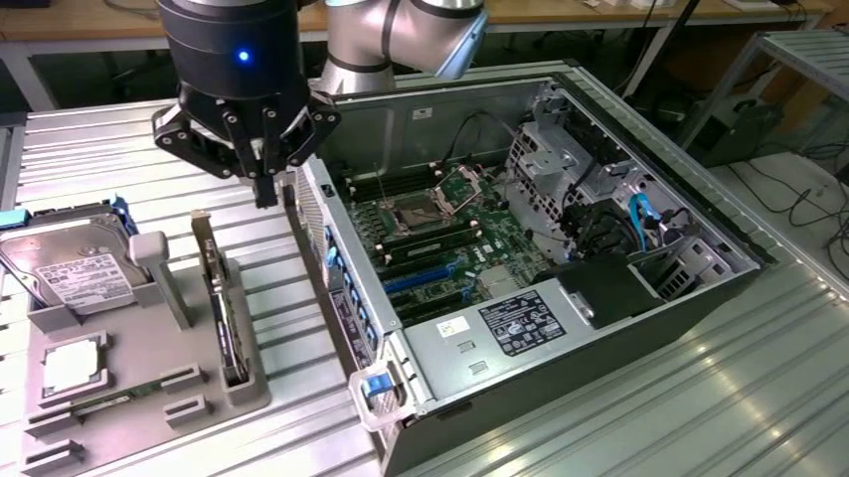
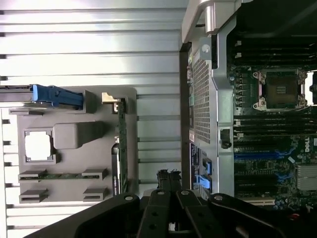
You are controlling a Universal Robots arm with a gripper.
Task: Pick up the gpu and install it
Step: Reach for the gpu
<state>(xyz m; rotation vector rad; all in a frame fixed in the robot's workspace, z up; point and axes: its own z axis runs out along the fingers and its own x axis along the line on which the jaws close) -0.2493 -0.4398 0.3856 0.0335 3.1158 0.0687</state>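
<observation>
One gpu [image 1: 218, 303] stands on edge in a slot of the one grey holder [image 1: 157, 333], with its pale bracket at the far end. The holder lies near the edge of the counter [image 1: 743, 397] on the exterior view's left. It also carries one hard drive [image 1: 67, 268] and one processor chip [image 1: 74, 363]. The one tool [image 1: 265, 194], fingers closed on nothing, hangs over the counter between the holder and the one open computer case [image 1: 531, 248]. The counter is ribbed metal. Wooden benches and floor cables lie behind it.
</observation>
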